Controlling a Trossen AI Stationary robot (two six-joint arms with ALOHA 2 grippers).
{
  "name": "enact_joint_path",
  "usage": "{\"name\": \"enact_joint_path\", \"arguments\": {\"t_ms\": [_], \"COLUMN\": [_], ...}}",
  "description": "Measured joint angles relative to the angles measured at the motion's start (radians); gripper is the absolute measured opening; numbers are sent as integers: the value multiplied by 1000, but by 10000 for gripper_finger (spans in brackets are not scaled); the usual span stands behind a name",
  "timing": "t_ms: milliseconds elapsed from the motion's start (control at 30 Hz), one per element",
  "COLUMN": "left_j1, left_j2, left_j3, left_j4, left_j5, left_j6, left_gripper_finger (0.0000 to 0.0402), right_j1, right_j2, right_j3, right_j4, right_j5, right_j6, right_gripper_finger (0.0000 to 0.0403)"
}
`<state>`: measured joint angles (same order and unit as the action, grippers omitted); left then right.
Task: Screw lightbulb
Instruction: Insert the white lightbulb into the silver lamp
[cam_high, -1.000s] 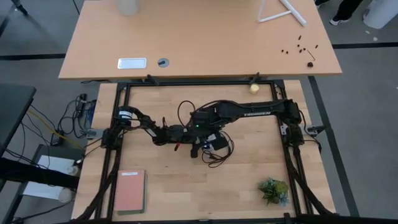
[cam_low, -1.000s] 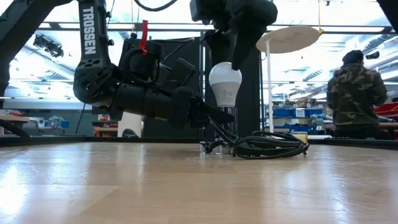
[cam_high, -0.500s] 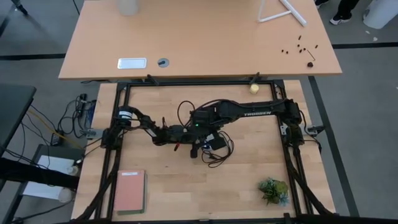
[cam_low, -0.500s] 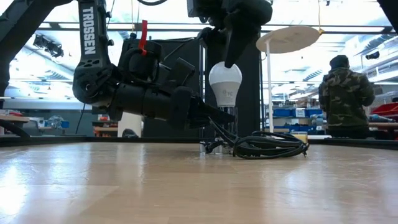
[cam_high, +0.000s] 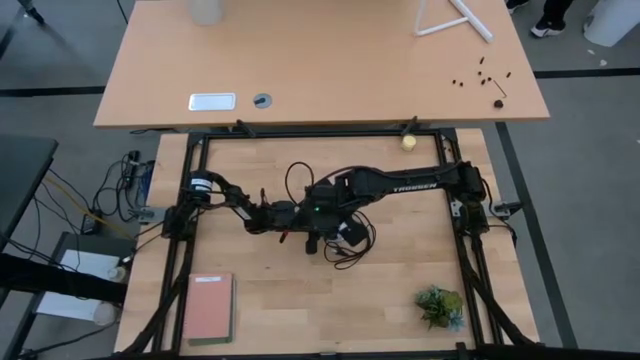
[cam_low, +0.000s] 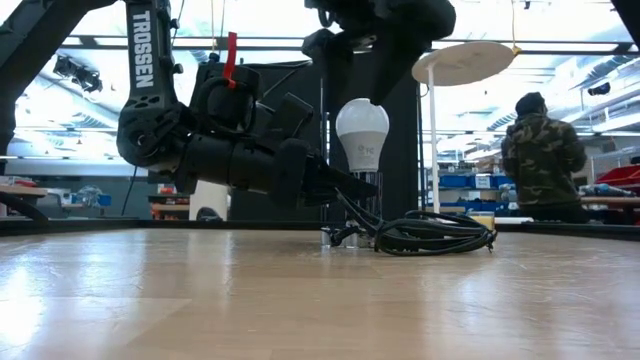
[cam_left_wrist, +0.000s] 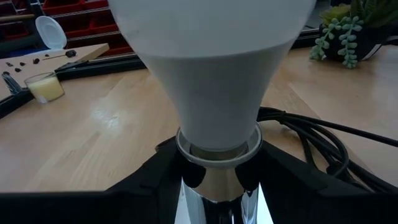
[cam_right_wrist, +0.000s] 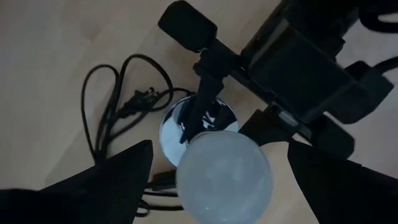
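Observation:
The white lightbulb stands upright with its narrow base in a silver socket. The socket's round disc rests on the table, with its black cord coiled beside it. My left gripper lies level just above the table and is shut on the socket below the bulb. My right gripper hangs above the bulb, pointing down and open. In the right wrist view its fingers stand wide on either side of the bulb, apart from it. In the high view the arms hide the bulb. My left gripper pinches the socket's chrome neck, just under the bulb's base collar, between its two fingers. The fingers come in level from the table's left side. The socket stands upright with its disc on the table.
A yellowish candle in a glass jar stands at the far edge. A small plant stands at the near right and a pink book at the near left. A black frame borders the table. A person stands in the room behind.
My right gripper has turned above the bulb, and its finger has come off the bulb's top. The bulb, socket and left gripper have stayed in place. The person behind has walked toward the left.

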<state>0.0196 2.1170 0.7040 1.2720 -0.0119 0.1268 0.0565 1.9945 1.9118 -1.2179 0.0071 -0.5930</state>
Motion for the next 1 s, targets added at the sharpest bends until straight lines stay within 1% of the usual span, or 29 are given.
{"name": "enact_joint_path", "arguments": {"t_ms": [167, 300, 467, 600, 800, 1000], "left_j1": [0, 0, 0, 0, 0, 0], "left_j2": [0, 0, 0, 0, 0, 0], "left_j3": [0, 0, 0, 0, 0, 0], "left_j4": [0, -4, -4, -5, -6, -6], "left_j5": [2, 2, 2, 2, 2, 2], "left_j6": [0, -2, -4, -4, -7, -7], "left_gripper_finger": [187, 187, 187, 187, 188, 189], "right_j1": [-4, -12, -11, -18, -31, -33], "right_j2": [0, 0, 0, 0, 0, 0], "right_j3": [-7, -44, -75, -76, -79, -145], "right_j4": [7, 9, 31, 39, 67, 102], "right_j5": [13, 16, 53, 51, 19, 19], "right_j6": [-56, -57, -61, -61, -57, -57], "right_gripper_finger": [376, 376, 376, 376, 376, 376]}}
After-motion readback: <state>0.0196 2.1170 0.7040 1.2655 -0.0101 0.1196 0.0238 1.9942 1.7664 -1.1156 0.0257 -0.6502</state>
